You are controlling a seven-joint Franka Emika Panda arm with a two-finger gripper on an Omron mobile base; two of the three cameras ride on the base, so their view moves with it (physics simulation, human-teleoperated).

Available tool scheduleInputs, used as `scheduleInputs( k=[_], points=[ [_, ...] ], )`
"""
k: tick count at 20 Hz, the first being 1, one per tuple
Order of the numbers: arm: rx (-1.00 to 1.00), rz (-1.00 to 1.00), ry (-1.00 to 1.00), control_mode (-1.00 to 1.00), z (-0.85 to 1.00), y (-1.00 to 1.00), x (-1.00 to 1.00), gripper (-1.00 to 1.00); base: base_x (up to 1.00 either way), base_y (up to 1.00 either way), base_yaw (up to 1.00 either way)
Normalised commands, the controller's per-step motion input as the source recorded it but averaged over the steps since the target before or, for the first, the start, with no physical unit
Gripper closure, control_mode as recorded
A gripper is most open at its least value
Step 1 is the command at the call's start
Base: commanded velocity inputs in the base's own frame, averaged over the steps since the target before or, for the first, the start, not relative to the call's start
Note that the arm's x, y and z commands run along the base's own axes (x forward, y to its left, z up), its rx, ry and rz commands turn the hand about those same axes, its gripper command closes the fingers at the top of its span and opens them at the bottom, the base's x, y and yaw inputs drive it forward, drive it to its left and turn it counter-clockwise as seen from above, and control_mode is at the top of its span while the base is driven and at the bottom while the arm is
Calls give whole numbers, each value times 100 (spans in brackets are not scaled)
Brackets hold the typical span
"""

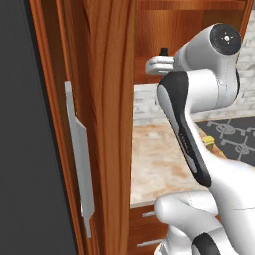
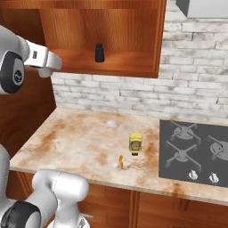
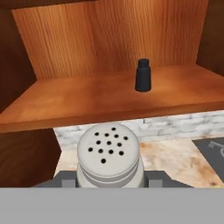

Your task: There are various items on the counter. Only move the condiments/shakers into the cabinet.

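My gripper [image 3: 110, 178] is shut on the grey shaker [image 3: 109, 155], whose pale perforated cap faces the camera, just in front of and below the cabinet's shelf edge [image 3: 87, 103]. A black tapered shaker [image 3: 143, 75] stands upright on that shelf [image 2: 120, 63], also seen as black shaker [image 2: 99, 52] and black shaker [image 1: 164, 52]. The white hand [image 2: 46, 61] reaches toward the cabinet's left side. The yellow-brown squeeze bottle [image 2: 135, 143] stands on the marbled counter [image 2: 75, 138]. A tiny orange stick [image 2: 120, 161] stands in front of the bottle.
The open cabinet door [image 1: 112, 99] with its grey handle [image 1: 79, 159] stands close on the left. A dark cooktop [image 2: 193, 153] lies on the counter's right. A brick wall [image 2: 133, 95] backs the counter. Drawers with metal handles [image 1: 147, 229] sit below.
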Motion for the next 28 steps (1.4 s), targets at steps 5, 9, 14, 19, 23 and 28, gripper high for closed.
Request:
scheduleInputs(
  k=[5, 9, 14, 19, 23, 28],
  points=[
    [4, -4, 0, -100, -2, 0, 49, 100, 0, 0, 0],
    [0, -5, -2, -100, -3, 0, 54, 100, 0, 0, 0],
    [0, -1, -4, -100, -6, 2, 59, 100, 0, 0, 0],
    [0, 0, 0, -100, -17, 1, 66, 100, 0, 0, 0],
    [0, -1, 0, -100, -14, 0, 68, 100, 0, 0, 0],
    [0, -5, 0, -100, -3, 1, 75, 100, 0, 0, 0]
  ],
)
